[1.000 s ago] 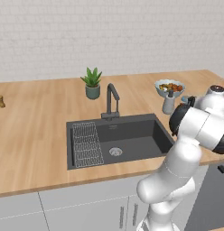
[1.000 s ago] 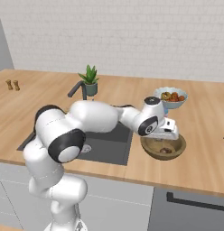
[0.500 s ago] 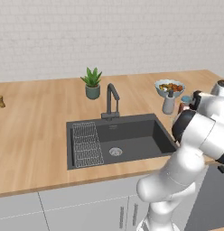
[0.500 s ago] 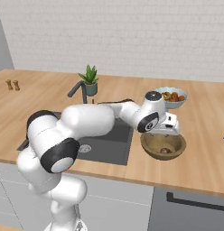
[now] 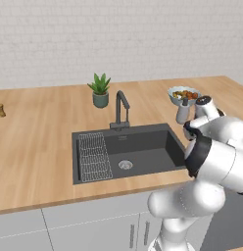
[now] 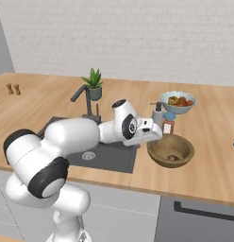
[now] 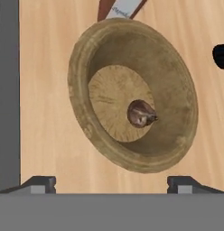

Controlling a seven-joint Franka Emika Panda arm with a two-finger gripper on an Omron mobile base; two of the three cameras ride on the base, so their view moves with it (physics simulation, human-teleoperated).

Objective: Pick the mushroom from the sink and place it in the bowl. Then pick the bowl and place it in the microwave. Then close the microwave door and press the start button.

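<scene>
Fingers [image 7: 111, 186]: spread wide, nothing is pinched | Mushroom [image 7: 141, 113]: inside bowl [image 7: 189, 97], on its floor | Step judged: bowl to be grasped | Advice: one finger should be lowered inside the rim, one outside; bowl should be kept level, so mushroom is not spilled

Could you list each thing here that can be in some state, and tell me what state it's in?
Two-finger gripper with small dark fingertips: open, holding nothing.
Tan round wooden bowl: upright on the counter, one item inside.
Small brown mushroom: lying in the wooden bowl, released.
Dark grey rectangular sink: no water visible.
Pale blue-grey bowl: upright, filled with colourful food.
</scene>
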